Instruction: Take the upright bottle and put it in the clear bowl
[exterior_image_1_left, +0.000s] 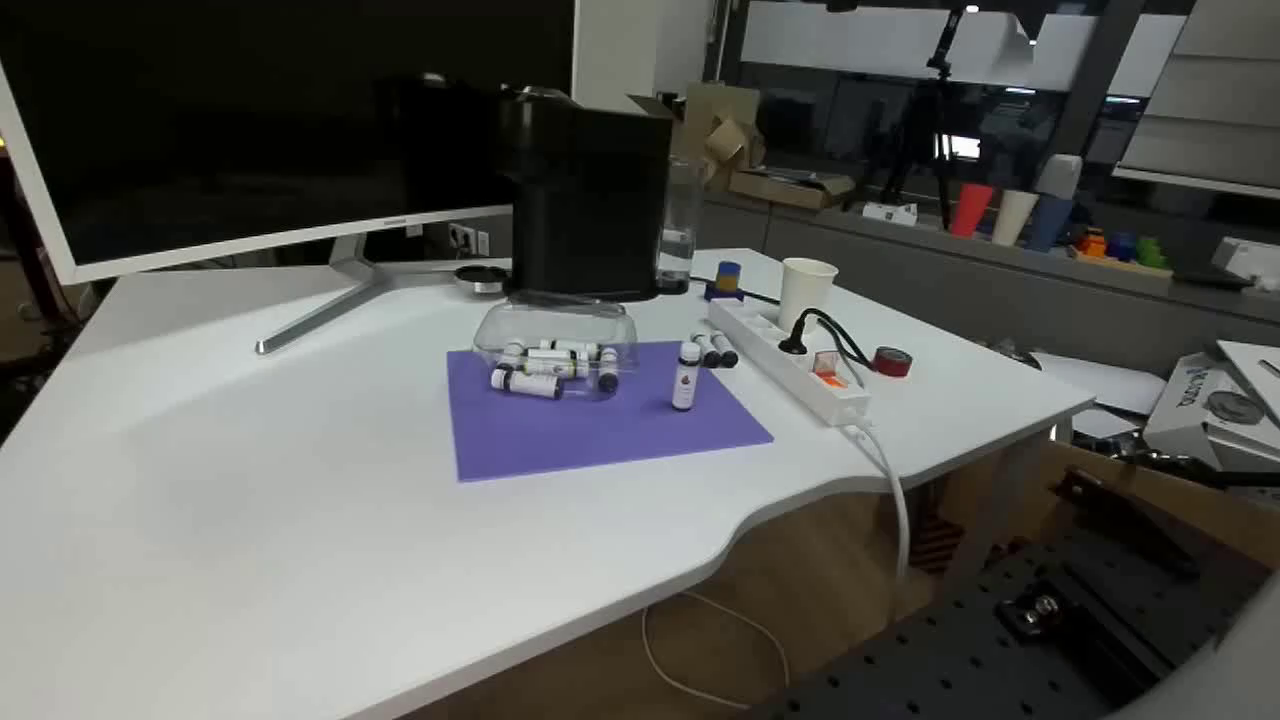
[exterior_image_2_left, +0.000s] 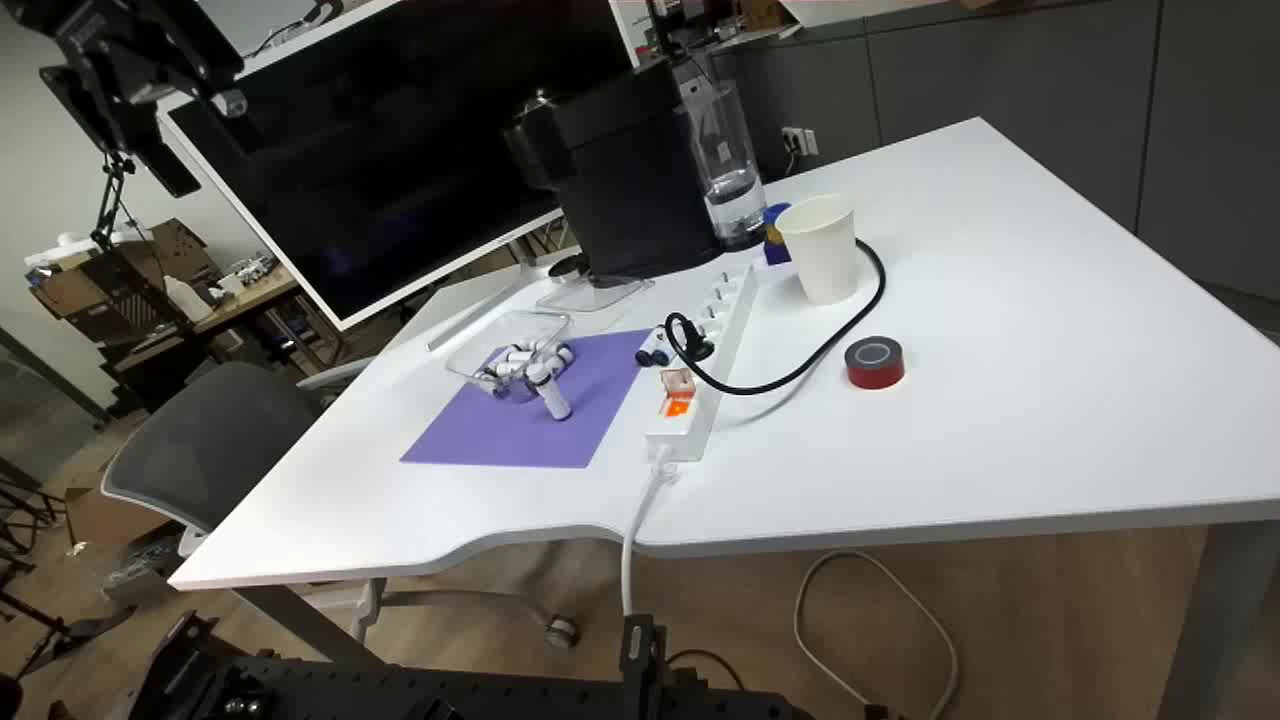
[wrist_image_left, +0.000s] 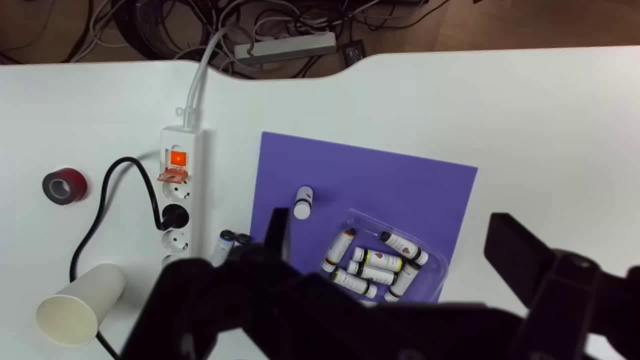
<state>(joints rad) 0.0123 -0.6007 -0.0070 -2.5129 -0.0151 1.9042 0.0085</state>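
The upright bottle is small and white with a white cap and a dark neck ring. It stands on the purple mat in both exterior views (exterior_image_1_left: 685, 378) (exterior_image_2_left: 550, 393) and in the wrist view (wrist_image_left: 303, 202). The clear bowl (exterior_image_1_left: 555, 325) is a see-through plastic tray on the mat, with several similar bottles lying in it; it also shows in the exterior view (exterior_image_2_left: 510, 328) and the wrist view (wrist_image_left: 440, 260). My gripper (wrist_image_left: 390, 220) is open and empty, high above the mat, its fingers apart around the view of the bowl. It also shows in an exterior view (exterior_image_2_left: 208, 155), top left.
A white power strip (exterior_image_1_left: 790, 360) with a black plug lies right of the mat. Two bottles (exterior_image_1_left: 714, 349) lie between them. A paper cup (exterior_image_1_left: 805, 290), a red tape roll (exterior_image_1_left: 892, 361), a black machine (exterior_image_1_left: 590, 200) and a monitor (exterior_image_1_left: 280, 120) stand around.
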